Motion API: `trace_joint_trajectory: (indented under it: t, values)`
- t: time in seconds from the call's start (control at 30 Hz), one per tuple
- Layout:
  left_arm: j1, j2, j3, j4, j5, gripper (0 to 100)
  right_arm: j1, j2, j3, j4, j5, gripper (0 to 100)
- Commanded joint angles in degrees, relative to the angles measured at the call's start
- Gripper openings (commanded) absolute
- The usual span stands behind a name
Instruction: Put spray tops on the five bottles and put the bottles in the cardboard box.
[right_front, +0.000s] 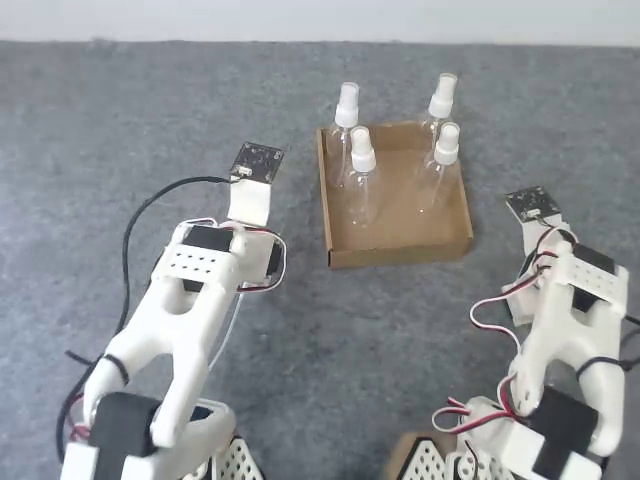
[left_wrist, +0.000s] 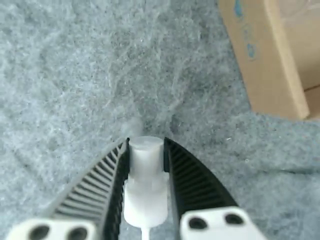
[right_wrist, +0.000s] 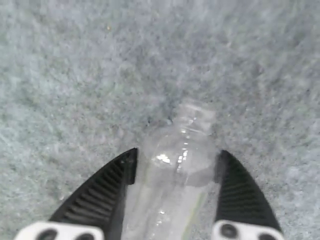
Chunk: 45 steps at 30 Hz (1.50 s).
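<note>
My left gripper (left_wrist: 146, 142) is shut on a white spray top (left_wrist: 146, 175), held just above the grey carpet to the left of the cardboard box (right_front: 400, 250). My right gripper (right_wrist: 176, 155) is closing on a clear bottle (right_wrist: 187, 130) whose threaded neck is bare, to the right of the box. In the high view the left arm (right_front: 205, 265) and the right arm (right_front: 575, 290) cover their own grippers. Several clear bottles with white spray tops (right_front: 362, 150) stand upright in the box.
The box's near-left corner (left_wrist: 265, 55) shows in the left wrist view. Grey carpet (right_front: 400, 350) lies open between the two arms and in front of the box. Cables (right_front: 140, 225) trail beside the left arm.
</note>
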Motion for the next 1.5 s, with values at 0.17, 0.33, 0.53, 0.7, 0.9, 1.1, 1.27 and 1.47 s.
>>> trace_joint_trajectory:
  t: [0.17,0.33,0.53,0.7,0.9,1.1,1.27,1.47]
  values:
    - [-0.4,-3.6,-0.2,-1.1,0.3,1,-0.5,-3.0,-4.7,2.2,0.5,1.3]
    - [-0.4,-3.9,-1.7,-1.0,0.4,1,-3.6,-12.4,-9.0,9.5,-0.7,0.9]
    - [-0.5,-7.2,-7.4,4.8,0.4,1,-21.1,-29.8,-9.5,12.0,-12.9,0.9]
    - [-3.8,-20.0,-8.1,7.2,0.4,1,-40.5,-38.3,-9.4,11.6,-22.3,0.6]
    - [-9.1,-38.4,-10.0,9.7,0.4,1,-60.4,-38.6,-9.4,6.3,-26.6,0.6]
    - [-12.1,-50.0,-20.0,14.4,0.5,1,-68.6,-38.5,-4.5,-4.0,-29.2,0.6]
    - [-12.1,-53.5,-25.6,14.7,2.6,1,-71.7,-38.8,5.5,-18.7,-31.8,0.6]
    - [-12.0,-53.5,-26.1,9.1,10.9,1,-77.0,-39.3,12.0,-24.7,-31.8,0.6]
